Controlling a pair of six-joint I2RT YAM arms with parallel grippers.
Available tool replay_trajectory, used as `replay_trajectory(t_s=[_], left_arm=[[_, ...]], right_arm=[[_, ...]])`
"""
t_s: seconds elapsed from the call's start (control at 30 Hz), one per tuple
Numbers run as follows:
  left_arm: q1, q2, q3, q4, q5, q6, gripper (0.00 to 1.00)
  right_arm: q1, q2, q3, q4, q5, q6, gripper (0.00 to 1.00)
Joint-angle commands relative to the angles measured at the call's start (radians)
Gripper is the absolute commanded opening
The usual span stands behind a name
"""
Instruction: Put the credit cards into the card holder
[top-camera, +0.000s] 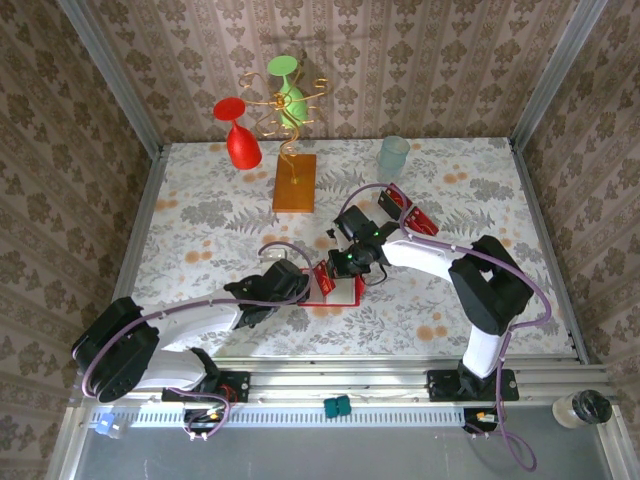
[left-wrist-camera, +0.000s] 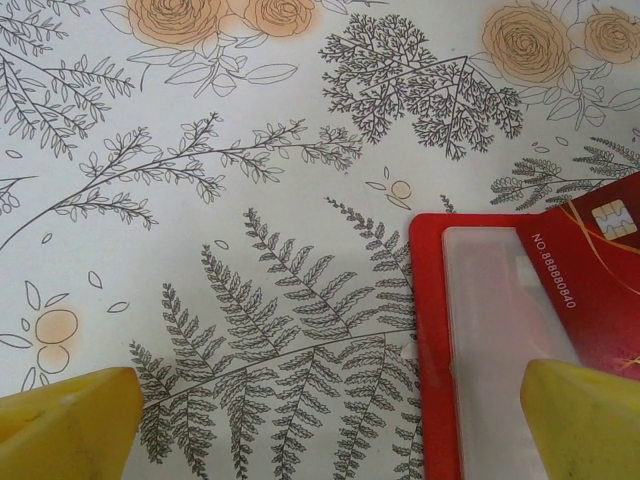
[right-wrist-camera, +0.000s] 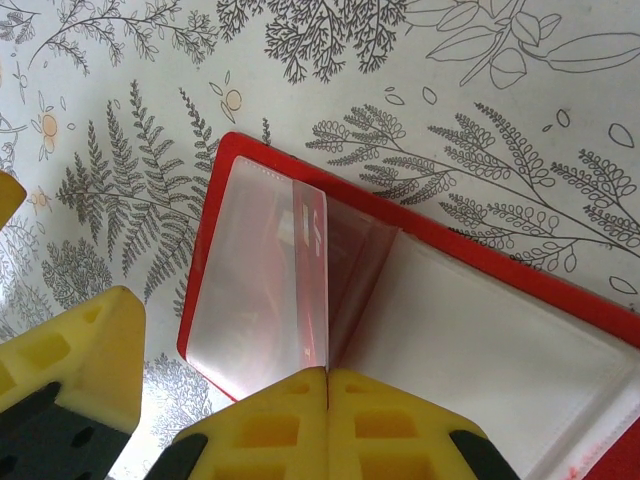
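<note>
The card holder (top-camera: 342, 294) lies open on the flowered cloth, red rim around pale inner pockets (right-wrist-camera: 260, 280). My right gripper (right-wrist-camera: 327, 375) is shut on a credit card (right-wrist-camera: 314, 270) that stands on edge, its far end down at the holder's fold. The left wrist view shows that card (left-wrist-camera: 600, 270), red with a chip and white number, tilted over the holder (left-wrist-camera: 432, 330). My left gripper (left-wrist-camera: 330, 400) is open wide, one finger (left-wrist-camera: 585, 420) over the holder's near-left part and the other over the cloth. Two more credit cards (top-camera: 396, 200) (top-camera: 421, 221) lie behind the right arm.
An orange-brown block with gold wire (top-camera: 294, 182) stands at the back centre, with a red goblet (top-camera: 238, 135) and a green one (top-camera: 288, 90) by it. A pale cup (top-camera: 392, 157) sits back right. The left gripper's finger (right-wrist-camera: 70, 365) is close beside the holder's left edge.
</note>
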Motion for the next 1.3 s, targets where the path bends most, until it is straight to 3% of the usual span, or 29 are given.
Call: replay_trajectory(t_s=[0.0,0.97,1.27], left_arm=[[0.006,0.024,-0.009,0.016,0.014,0.016,0.98],[-0.002,0.134,-0.047,0.073,0.036,0.006,0.98],[-0.022,0.136,-0.068,0.059,0.014,-0.032,0.98]], right_arm=[[0.006,0.016,-0.011,0.007,-0.009,0.012,0.00],[0.009,0.013,-0.018,0.017,-0.024,0.028,0.00],[-0.027,-0.087,-0.023,0.039,-0.045,0.061,0.00]])
